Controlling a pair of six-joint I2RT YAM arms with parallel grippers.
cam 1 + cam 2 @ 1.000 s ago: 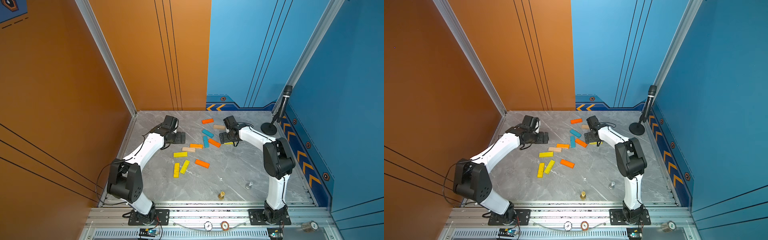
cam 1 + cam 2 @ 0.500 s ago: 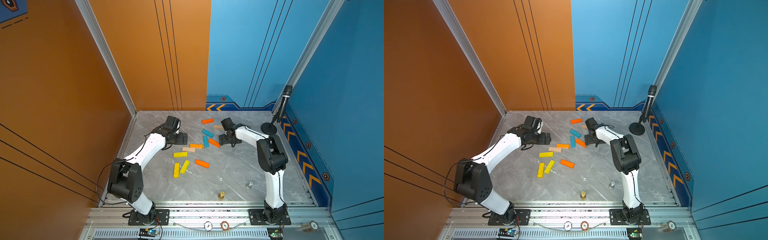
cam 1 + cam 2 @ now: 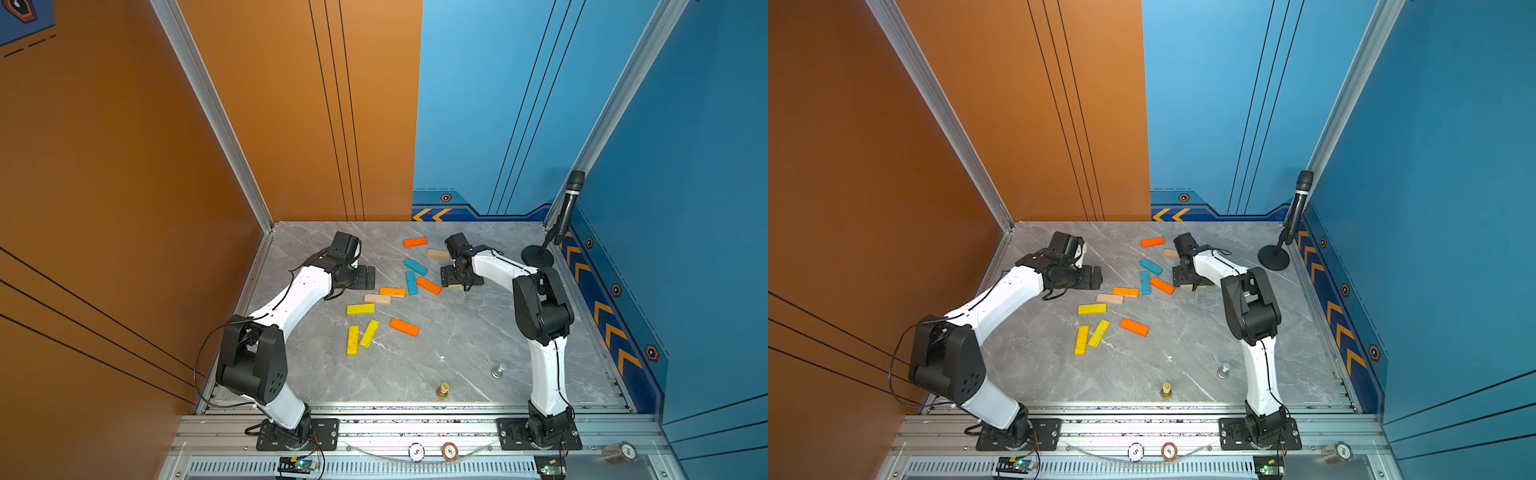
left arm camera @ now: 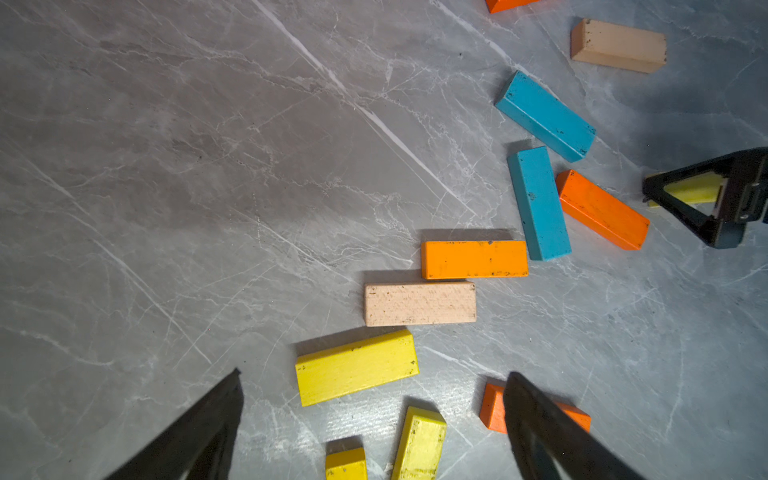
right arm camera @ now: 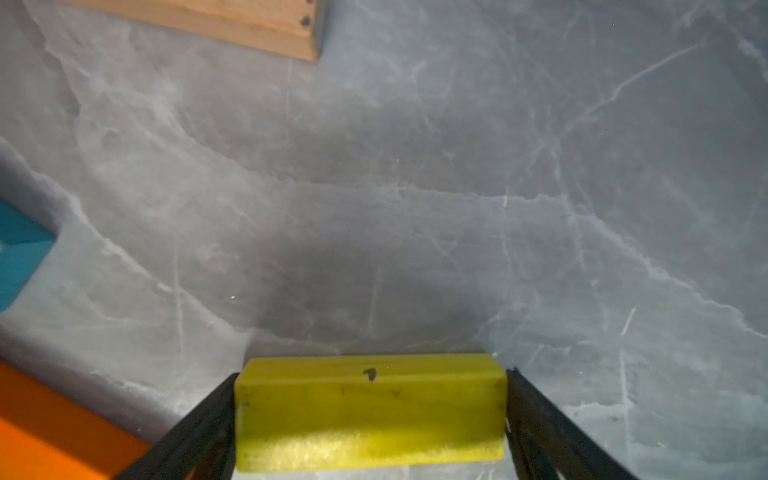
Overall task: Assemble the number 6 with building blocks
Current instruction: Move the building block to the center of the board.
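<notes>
The building blocks lie loose on the grey marble table (image 3: 457, 345) in orange (image 3: 404, 327), yellow (image 3: 360, 308), teal (image 3: 415, 267) and tan (image 3: 377, 299); no number 6 shape shows. My right gripper (image 5: 372, 374) is down at the table and shut lengthwise on a yellow block (image 5: 370, 411), with a finger against each end. In both top views the right gripper (image 3: 461, 282) (image 3: 1192, 282) hides most of that block. My left gripper (image 4: 376, 374) is open and empty above the yellow blocks, at the left of the cluster (image 3: 370, 276).
A gold piece (image 3: 442, 390) and a silver piece (image 3: 498, 370) stand near the front edge. A microphone stand (image 3: 538, 255) sits at the back right corner. Orange and blue walls enclose the table on three sides.
My right gripper has settled lower around the yellow block and its jaws have narrowed onto the block's ends. The left arm has barely moved.
</notes>
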